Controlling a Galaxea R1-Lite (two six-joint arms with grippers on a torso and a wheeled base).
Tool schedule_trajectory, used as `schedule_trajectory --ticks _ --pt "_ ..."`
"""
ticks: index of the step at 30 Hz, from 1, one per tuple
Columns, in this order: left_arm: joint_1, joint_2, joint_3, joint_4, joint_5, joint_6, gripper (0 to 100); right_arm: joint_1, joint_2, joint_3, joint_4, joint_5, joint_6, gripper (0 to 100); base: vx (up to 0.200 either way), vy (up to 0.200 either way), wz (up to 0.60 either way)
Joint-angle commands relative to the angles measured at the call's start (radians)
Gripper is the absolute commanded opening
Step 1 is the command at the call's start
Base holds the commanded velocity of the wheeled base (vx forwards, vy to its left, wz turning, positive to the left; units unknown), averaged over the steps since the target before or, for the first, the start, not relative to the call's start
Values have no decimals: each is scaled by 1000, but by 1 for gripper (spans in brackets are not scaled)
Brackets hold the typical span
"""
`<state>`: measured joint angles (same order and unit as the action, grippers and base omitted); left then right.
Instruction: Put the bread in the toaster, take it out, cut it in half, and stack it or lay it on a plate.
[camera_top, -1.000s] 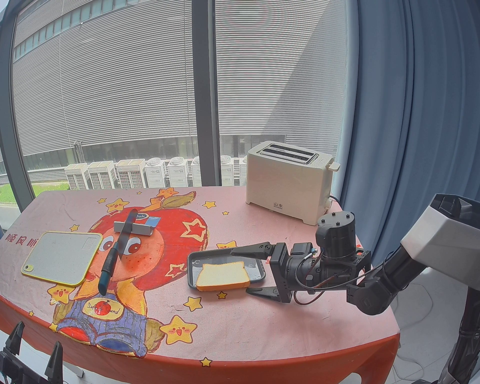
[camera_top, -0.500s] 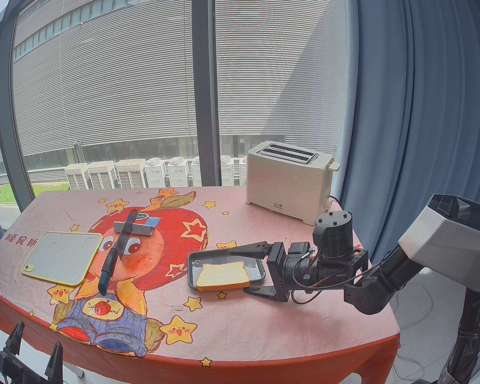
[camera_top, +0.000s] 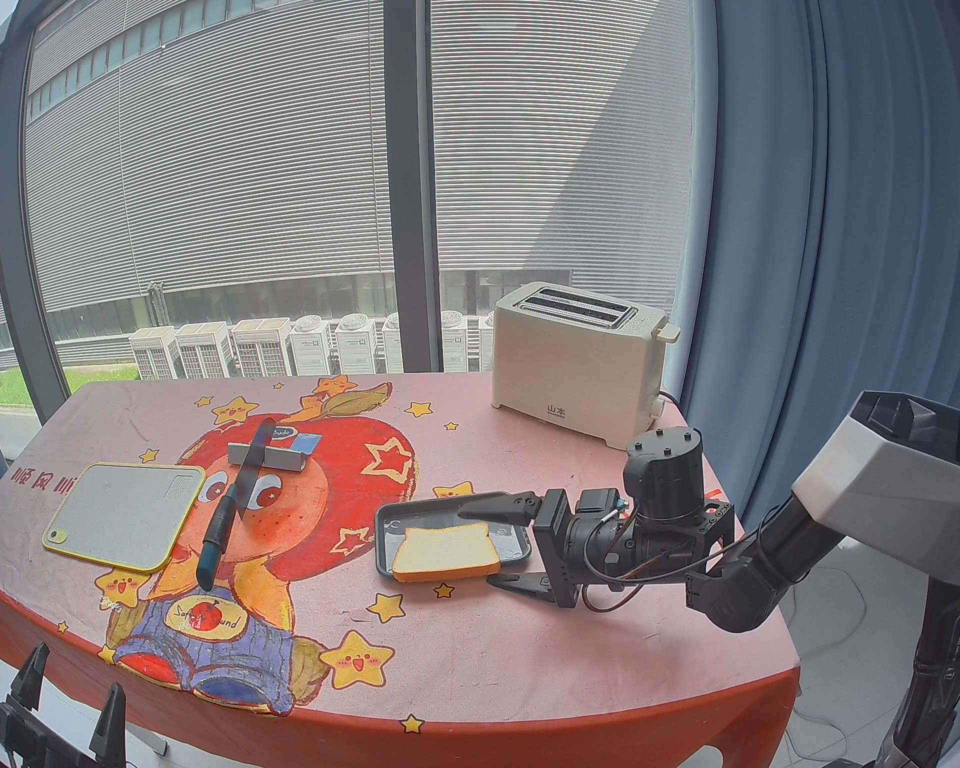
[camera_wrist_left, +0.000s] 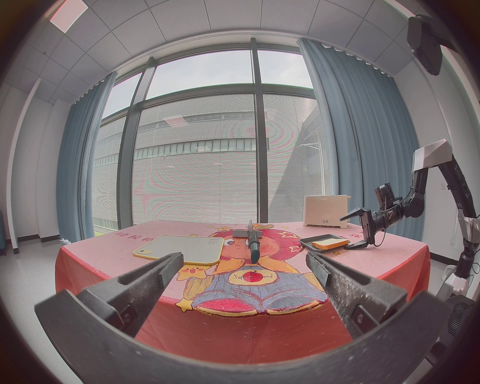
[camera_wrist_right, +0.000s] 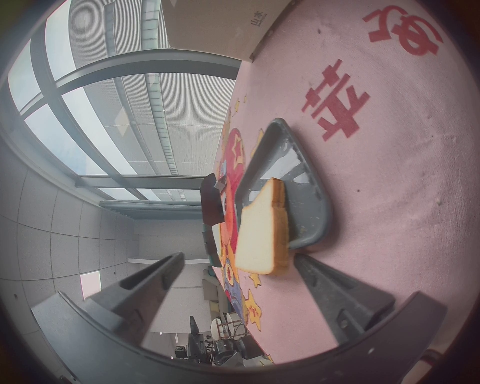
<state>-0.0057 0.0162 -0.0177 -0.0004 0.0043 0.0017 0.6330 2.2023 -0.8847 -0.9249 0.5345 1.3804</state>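
A slice of bread (camera_top: 445, 552) lies flat in a dark tray (camera_top: 400, 520) at the table's middle right. My right gripper (camera_top: 480, 546) hovers low at the tray's right end, turned on its side and open, one finger over the tray's rim and the other by the bread's near right corner. In the right wrist view the bread (camera_wrist_right: 262, 235) sits just beyond the open gripper (camera_wrist_right: 237, 261). The white toaster (camera_top: 575, 360) stands behind, slots empty. My left gripper (camera_wrist_left: 245, 265) is open in front of the table's front left edge.
A knife (camera_top: 225, 510) leans on a small metal rest (camera_top: 265, 457) left of the tray. A cutting board (camera_top: 125, 513) with a yellow-green rim lies at the far left. A window runs behind the table and a blue curtain hangs to the right.
My right gripper has just begun to close, still mostly open. The bread, tray and left arm have not moved.
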Motion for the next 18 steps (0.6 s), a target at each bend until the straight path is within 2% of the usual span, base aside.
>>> schedule_trajectory --ticks 1,7,18 --pt "0 -16 18 0 0 0 100 5 11 10 12 1 -3 0 0 0 0" --pt "0 -16 18 0 0 0 100 4 0 -5 80 1 -8 0 0 0 0" --pt "0 -16 18 0 0 0 100 4 4 -5 66 -1 -11 0 0 0 0"
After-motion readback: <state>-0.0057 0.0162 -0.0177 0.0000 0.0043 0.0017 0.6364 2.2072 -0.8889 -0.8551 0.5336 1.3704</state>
